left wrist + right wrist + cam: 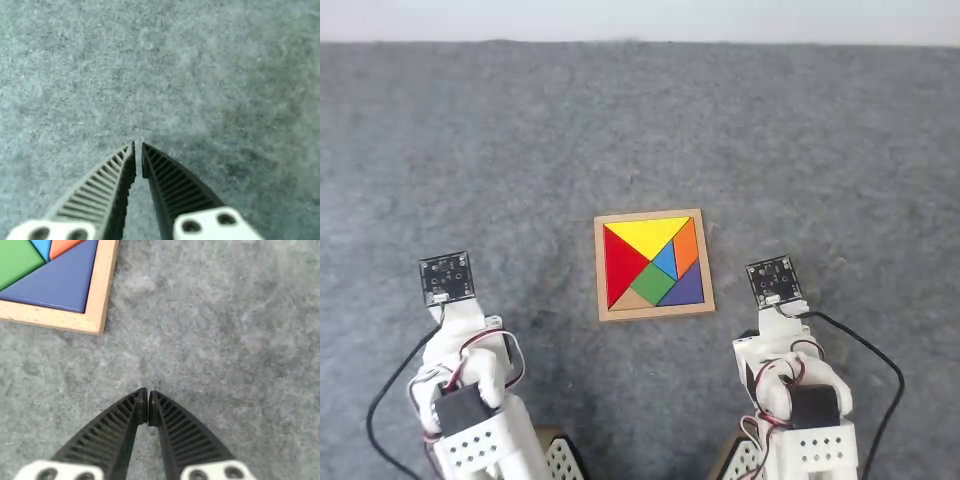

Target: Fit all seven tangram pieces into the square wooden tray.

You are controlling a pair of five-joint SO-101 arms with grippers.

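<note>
We see a grey felt mat [640,120] with both arms at its near edge. The left gripper [138,146] and right gripper [148,394] hang above the felt, fingertips closed together on nothing. Between and ahead of them lies the square wooden tray [599,270], holding a yellow triangle [645,235], red triangle [622,265], purple triangle [686,288], green square [652,282], orange piece [686,245] and blue piece [665,260]. Its tan corner triangle [633,300] may be a piece or bare wood.
</note>
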